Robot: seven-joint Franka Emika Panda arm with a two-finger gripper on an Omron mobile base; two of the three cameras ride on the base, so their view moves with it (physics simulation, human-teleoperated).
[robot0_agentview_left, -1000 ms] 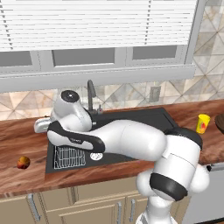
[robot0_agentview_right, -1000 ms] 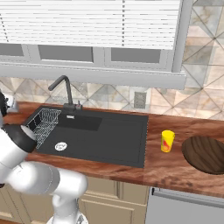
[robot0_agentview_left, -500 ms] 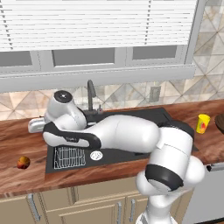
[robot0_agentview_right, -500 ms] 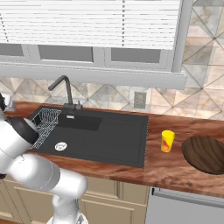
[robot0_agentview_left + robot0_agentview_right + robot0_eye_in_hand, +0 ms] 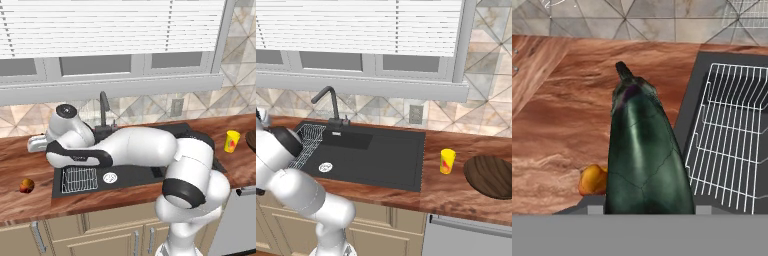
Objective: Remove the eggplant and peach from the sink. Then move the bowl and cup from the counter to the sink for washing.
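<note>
- From the hand camera I see the eggplant (image 5: 644, 160) filling the middle of the frame, stem end pointing away from me, so I judge the gripper has it clamped between partly closed jaws; the tips themselves are hidden behind the vegetable.
- The eggplant hangs over the wooden counter (image 5: 567, 110) left of the sink (image 5: 688, 107), with the wire rack (image 5: 732, 135) just to its right. If I let go too close to that edge, it may roll back over the rim into the basin.
- The peach (image 5: 593, 181) lies on the counter close beside the eggplant's lower part in the hand view; in the left base view the peach (image 5: 27, 186) sits near the front edge of the counter. Setting down on top of it could knock it along the counter or off the front.
- The eggplant is smooth and tapered, so I think it could slide in the jaws if I swing quickly.
- I cannot tell how high it hangs above the wood; a drop from height may send it rolling.
- The cup (image 5: 447, 161) and the bowl (image 5: 491, 175) wait on the counter far right of the sink (image 5: 371, 155), well apart from this work; the arm's long sweep back that way could clip the faucet (image 5: 328, 105).
</note>
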